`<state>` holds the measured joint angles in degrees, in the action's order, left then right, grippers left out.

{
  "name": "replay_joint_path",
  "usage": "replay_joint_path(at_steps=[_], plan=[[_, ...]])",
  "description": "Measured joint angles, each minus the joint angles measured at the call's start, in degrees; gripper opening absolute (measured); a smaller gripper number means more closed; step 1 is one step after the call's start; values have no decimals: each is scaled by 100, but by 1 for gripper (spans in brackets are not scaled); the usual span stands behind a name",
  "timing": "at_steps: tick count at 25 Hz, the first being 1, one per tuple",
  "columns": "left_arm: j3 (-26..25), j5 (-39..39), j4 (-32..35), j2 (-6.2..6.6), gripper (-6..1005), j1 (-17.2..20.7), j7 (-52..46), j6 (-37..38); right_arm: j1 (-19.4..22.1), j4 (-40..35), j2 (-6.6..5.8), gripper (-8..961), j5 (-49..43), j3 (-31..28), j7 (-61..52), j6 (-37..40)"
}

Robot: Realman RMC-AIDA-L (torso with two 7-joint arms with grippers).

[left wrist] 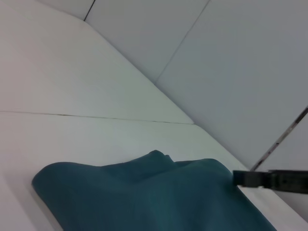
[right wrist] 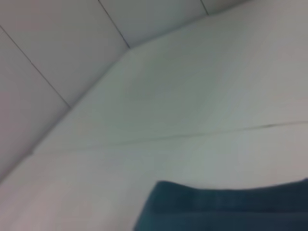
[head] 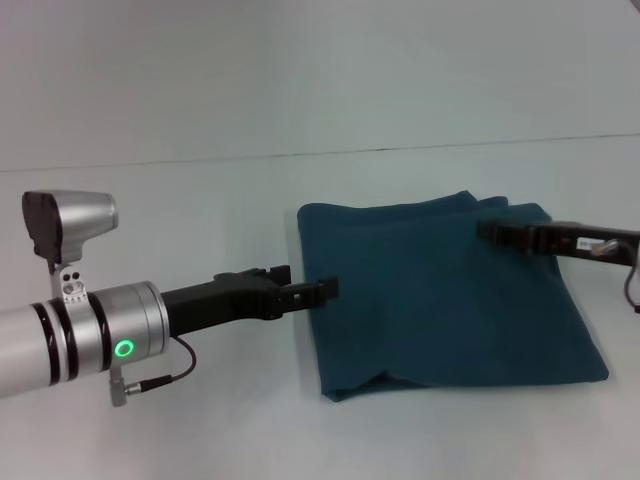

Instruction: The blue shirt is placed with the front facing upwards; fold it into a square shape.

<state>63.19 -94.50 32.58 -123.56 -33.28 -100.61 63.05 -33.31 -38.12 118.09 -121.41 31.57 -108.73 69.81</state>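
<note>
1. The dark teal-blue cotton shirt (head: 445,295) is already folded into a rough rectangle. It sits right of centre in the head view, flat on the white table (head: 200,200). No lettering or label shows, just plain fabric. The near edge looks thick, with layers stacked, and the far right corner has a small fold sticking up.
2. Left side of the frame: the left arm comes in from the lower left, a silver cylinder with a green ring light, then a black wrist section. The left gripper (head: 318,290) reaches out roughly level, and its tip is right at the shirt's left edge, about halfway along that side. It seems to be touching the fabric there, but the jaws are wide open.
3. Right side: the right gripper (head: 492,232) comes in from the right edge, also about level, with its black tip over the shirt's upper right area. Can't tell if it's pinching cloth or just hanging there.
4. The left wrist view shows the shirt (left wrist: 144,197) along the bottom, with the right gripper (left wrist: 240,177) poking in from the right edge.
5. The right wrist view just catches a blurry corner of the shirt (right wrist: 226,209) at the bottom.
</note>
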Motion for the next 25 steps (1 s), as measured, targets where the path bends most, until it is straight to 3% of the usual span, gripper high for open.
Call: replay_joint_path(at_steps=[7,15,20,25], plan=[[0,-14,-14,-10,869,20,-12,-64,-125,474,97,157,-4,334,427,-1116],[0,-16,-24,5,868,31,-15,-136,-341,896,128,6,-5,584,577,-1777],[0,-16,-24,9,867,36,0,-144,-400,975,131,6,54,646,643,-1982],[0,-15,-24,22,866,34,-13,-130,-287,757,128,7,499,622,862,-1522]])
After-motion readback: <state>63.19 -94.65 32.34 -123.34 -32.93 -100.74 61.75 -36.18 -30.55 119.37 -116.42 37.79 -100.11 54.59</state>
